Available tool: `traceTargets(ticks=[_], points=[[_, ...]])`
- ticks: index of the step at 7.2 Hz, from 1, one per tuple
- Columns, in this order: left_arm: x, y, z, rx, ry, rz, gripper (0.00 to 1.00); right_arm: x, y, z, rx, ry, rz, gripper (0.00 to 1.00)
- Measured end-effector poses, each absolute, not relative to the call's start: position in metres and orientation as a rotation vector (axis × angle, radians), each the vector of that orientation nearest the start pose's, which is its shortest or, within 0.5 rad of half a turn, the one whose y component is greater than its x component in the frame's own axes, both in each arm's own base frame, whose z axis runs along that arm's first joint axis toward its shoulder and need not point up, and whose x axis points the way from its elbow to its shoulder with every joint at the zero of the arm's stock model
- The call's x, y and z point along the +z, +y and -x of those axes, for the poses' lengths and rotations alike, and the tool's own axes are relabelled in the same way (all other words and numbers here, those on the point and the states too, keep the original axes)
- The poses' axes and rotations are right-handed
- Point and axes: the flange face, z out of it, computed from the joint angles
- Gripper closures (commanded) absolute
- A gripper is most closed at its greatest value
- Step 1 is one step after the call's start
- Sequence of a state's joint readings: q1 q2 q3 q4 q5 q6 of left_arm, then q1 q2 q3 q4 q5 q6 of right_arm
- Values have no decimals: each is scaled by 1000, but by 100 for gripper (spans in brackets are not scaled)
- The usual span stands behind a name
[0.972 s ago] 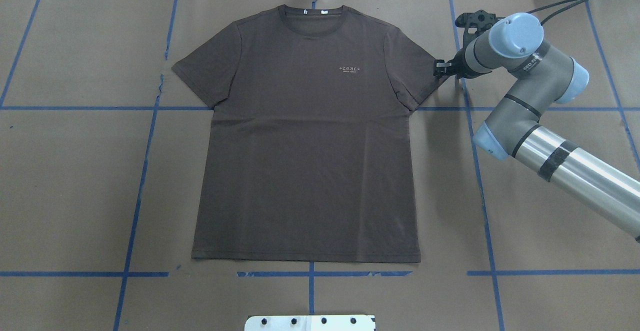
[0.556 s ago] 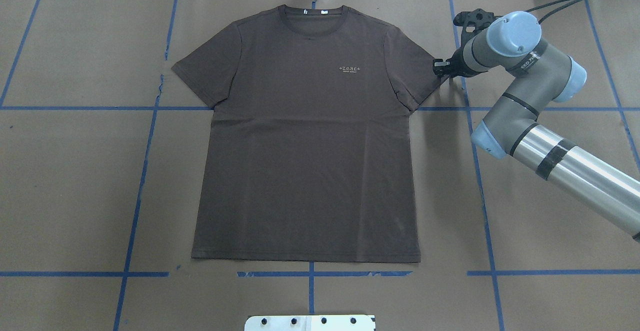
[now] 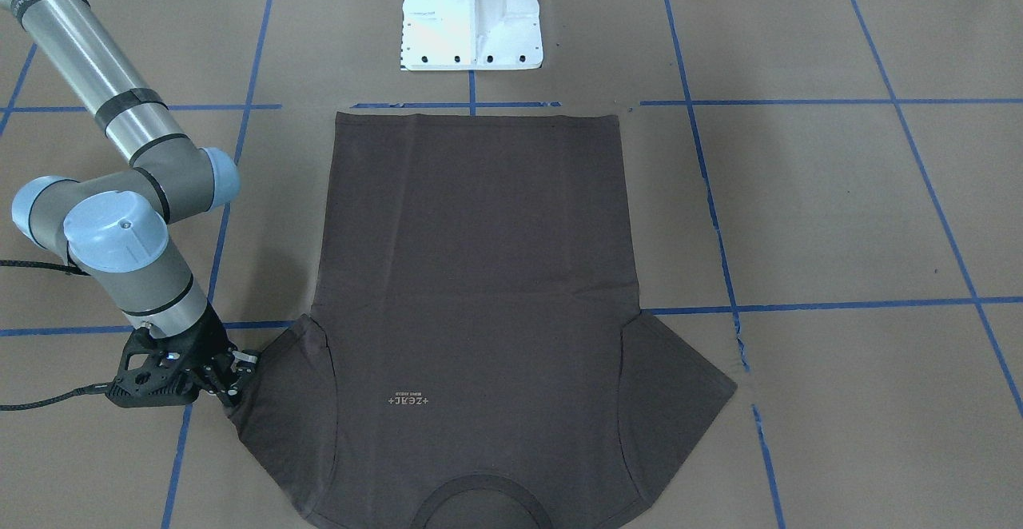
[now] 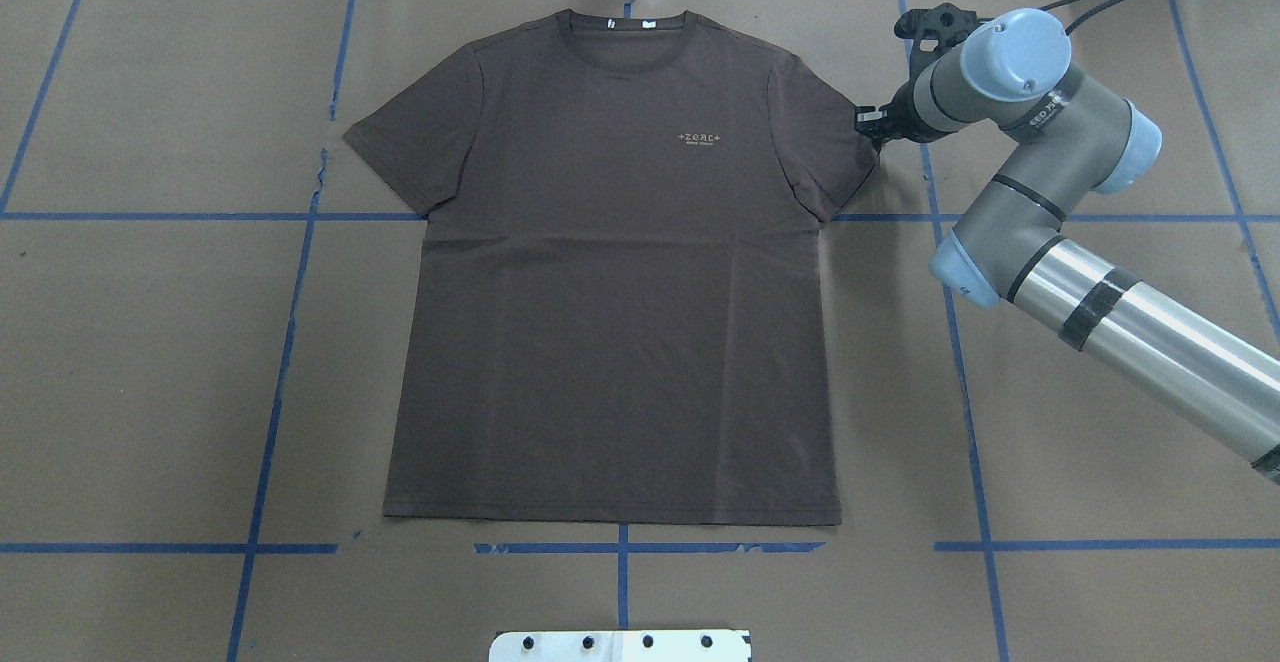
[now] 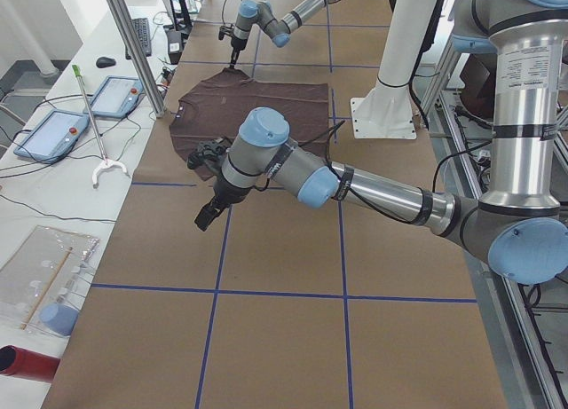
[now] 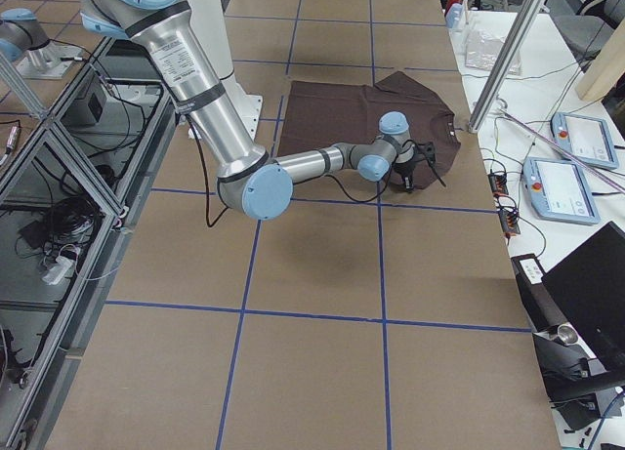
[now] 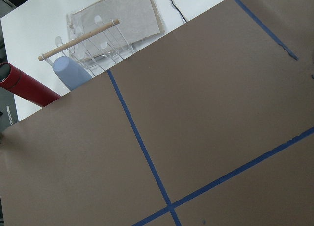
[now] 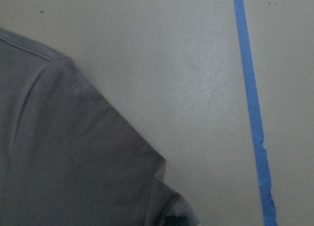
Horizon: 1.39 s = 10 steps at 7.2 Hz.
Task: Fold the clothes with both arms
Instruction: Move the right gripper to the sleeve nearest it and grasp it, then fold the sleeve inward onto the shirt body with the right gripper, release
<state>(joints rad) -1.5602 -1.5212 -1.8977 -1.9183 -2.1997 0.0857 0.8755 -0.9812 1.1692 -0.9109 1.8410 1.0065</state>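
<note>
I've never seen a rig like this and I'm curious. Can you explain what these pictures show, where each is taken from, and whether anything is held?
This is a robot with two jointed arms, right and left, each ending in a two-finger gripper. Six cameras catch one moment: one above and behind the robot, one facing it, one at each table end, one on each wrist. A dark brown T-shirt lies flat, front up, on a table covered in brown paper with blue tape lines. The right gripper is at the edge of one sleeve, whose corner looks puckered in the wrist close-up; it is pinched between the fingers. The left gripper hangs over bare paper, away from the shirt.
</note>
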Motion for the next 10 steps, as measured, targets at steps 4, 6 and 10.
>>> traceTargets(ticks=[4, 6, 10], points=[[488, -485, 70, 286, 586, -626, 0, 296, -641, 508, 398, -773, -356, 100], [488, -484, 70, 285, 587, -624, 0, 279, -625, 536, 418, -768, -368, 0], [469, -491, 66, 291, 604, -683, 0, 261, -644, 521, 375, -764, -373, 0]])
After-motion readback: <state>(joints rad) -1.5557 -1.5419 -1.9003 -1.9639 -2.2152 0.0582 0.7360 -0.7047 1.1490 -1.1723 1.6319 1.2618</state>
